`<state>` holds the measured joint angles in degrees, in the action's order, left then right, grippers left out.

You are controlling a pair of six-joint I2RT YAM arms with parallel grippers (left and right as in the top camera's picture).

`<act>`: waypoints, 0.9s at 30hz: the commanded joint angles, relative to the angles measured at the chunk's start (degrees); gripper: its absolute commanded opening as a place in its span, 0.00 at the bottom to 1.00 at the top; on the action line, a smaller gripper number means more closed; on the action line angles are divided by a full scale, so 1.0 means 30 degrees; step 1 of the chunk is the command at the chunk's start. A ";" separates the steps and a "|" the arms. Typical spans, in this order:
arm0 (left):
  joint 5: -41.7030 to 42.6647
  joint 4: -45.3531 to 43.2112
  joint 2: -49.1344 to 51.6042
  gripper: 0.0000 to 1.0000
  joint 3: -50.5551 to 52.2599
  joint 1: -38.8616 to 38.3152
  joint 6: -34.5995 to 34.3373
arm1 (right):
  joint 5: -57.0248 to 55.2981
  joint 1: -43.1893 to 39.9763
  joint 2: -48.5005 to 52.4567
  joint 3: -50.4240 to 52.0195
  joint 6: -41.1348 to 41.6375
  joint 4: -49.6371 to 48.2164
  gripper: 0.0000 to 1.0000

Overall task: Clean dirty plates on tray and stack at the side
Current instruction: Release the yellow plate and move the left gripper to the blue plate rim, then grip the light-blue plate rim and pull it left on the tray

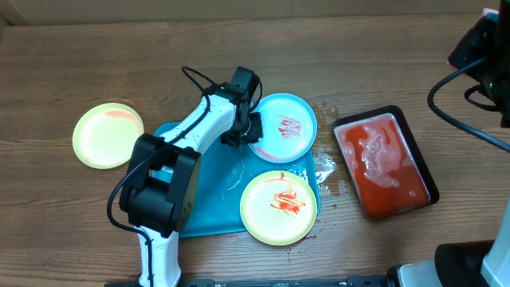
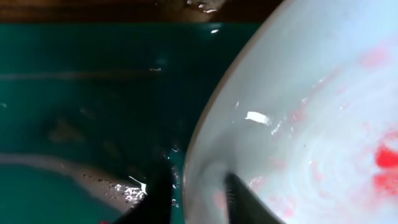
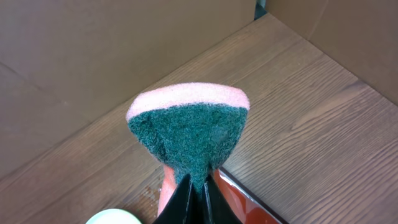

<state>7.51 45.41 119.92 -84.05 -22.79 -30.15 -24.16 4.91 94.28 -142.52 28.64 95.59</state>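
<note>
A light blue plate (image 1: 285, 126) smeared with red sauce lies at the far right corner of the turquoise tray (image 1: 209, 206). My left gripper (image 1: 249, 127) is at its left rim. In the left wrist view the jaws (image 2: 196, 182) straddle the plate's rim (image 2: 202, 155), one finger outside over the tray (image 2: 93, 93) and one inside. I cannot tell whether they press on it. A pale yellow plate (image 1: 279, 206) with red smears lies at the tray's near right. Another yellow plate (image 1: 107, 135) lies on the table left of the tray. My right gripper (image 3: 198, 183) is shut on a pink and green sponge (image 3: 189, 127).
A black tray of red liquid (image 1: 385, 162) stands right of the turquoise tray; its corner (image 3: 249, 199) shows under the sponge. Water drops (image 1: 323, 171) lie between the two trays. The right arm (image 1: 478, 44) hangs at the far right edge. Cardboard walls back the table.
</note>
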 commanded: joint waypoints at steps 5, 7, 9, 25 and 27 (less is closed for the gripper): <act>-0.0758 -0.0182 0.0984 0.04 -0.0146 0.0262 -0.0495 | 0.0255 -0.0087 -0.0058 -0.0393 -0.0073 -0.0109 0.04; -0.1377 0.0087 0.0984 0.04 -0.0146 0.0364 -0.0248 | 0.0328 -0.0087 -0.0058 -0.0393 -0.0080 -0.0102 0.04; -0.2273 0.0401 0.0976 0.04 -0.0160 0.0503 0.0233 | 0.0437 -0.0087 -0.0058 -0.0393 -0.0080 -0.0109 0.04; -0.7140 0.4911 0.0634 0.04 -0.0240 0.3643 0.5734 | 0.2368 -0.0087 0.1180 -0.0372 -0.0670 -0.0087 0.04; -0.7162 0.4714 0.0634 0.04 -0.0182 0.3818 0.6710 | 0.3075 -0.0087 0.1610 -0.0372 -0.0714 -0.0015 0.04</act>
<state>-7.16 60.99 119.85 -85.82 -12.82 -16.23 -18.79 4.91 96.77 -142.52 27.83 95.66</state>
